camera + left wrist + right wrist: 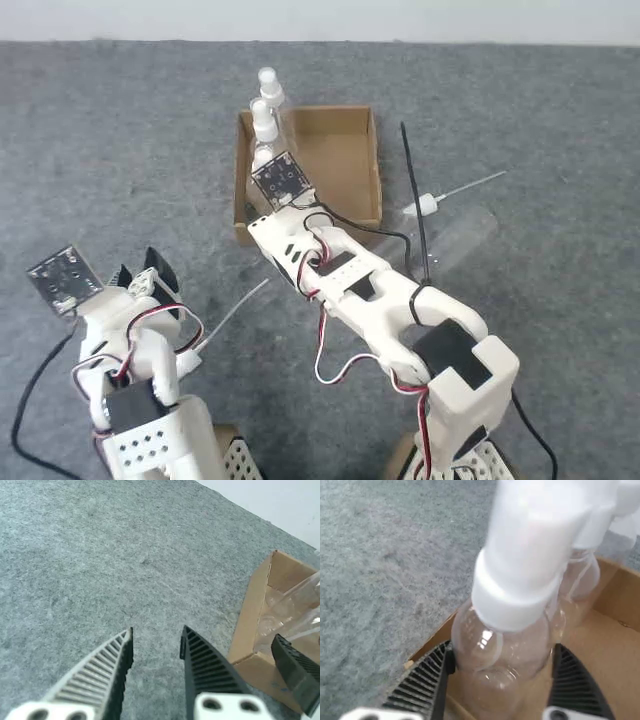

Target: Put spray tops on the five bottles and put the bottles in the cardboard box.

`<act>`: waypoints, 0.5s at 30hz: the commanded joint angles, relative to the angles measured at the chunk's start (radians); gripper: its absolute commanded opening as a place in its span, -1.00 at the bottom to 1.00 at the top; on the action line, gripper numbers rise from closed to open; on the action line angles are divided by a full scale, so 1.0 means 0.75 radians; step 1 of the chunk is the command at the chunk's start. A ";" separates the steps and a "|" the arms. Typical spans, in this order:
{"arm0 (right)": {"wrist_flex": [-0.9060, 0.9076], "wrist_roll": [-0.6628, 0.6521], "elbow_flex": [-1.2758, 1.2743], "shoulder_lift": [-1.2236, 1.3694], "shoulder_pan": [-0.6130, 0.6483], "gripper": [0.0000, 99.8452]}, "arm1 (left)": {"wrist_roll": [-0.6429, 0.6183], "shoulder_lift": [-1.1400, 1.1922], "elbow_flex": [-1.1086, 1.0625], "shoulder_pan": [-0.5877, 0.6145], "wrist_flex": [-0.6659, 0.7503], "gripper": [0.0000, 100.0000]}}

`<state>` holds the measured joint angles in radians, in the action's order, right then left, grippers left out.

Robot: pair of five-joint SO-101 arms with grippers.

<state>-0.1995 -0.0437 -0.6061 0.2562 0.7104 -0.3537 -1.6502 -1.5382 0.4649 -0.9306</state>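
Up close, the right gripper (502,655) is open around a clear bottle (495,645), with one finger on each side. The bottle's white spray top (530,555) sits just above the fingers. The bottle is low in the cardboard box (620,600), close by its wall.

From up high, a second bottle (270,88) with a top stands just past that gripper. A third bottle (465,238) lies on its side, outside the box.

The left gripper (157,630) has its fingers partly open with nothing between them. Grey carpet (120,130) covers the table, and a pale wall (320,18) is behind.
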 commanded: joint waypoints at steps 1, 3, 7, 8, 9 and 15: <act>0.126 -0.029 0.065 -0.111 0.019 -0.35 | -0.008 -0.023 0.011 0.000 0.041 -0.70; 0.171 -0.027 0.065 -0.138 0.021 -0.35 | -0.008 -0.023 0.011 0.000 0.041 -0.70; 0.218 -0.025 0.063 -0.183 0.021 -0.35 | -0.008 -0.023 0.011 0.000 0.041 -0.70; 0.234 -0.023 0.063 -0.197 0.021 -0.35 | -0.008 -0.023 0.011 0.000 0.041 -0.70; 0.253 -0.004 0.063 -0.214 0.021 -0.35 | -0.008 -0.023 0.011 0.000 0.041 -0.70; 0.410 0.076 0.063 -0.324 0.024 -0.35 | -0.008 -0.023 0.011 0.000 0.041 -0.70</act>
<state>0.0322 -0.0161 -0.5861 0.1350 0.7104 -0.3537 -1.6502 -1.5382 0.4649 -0.9306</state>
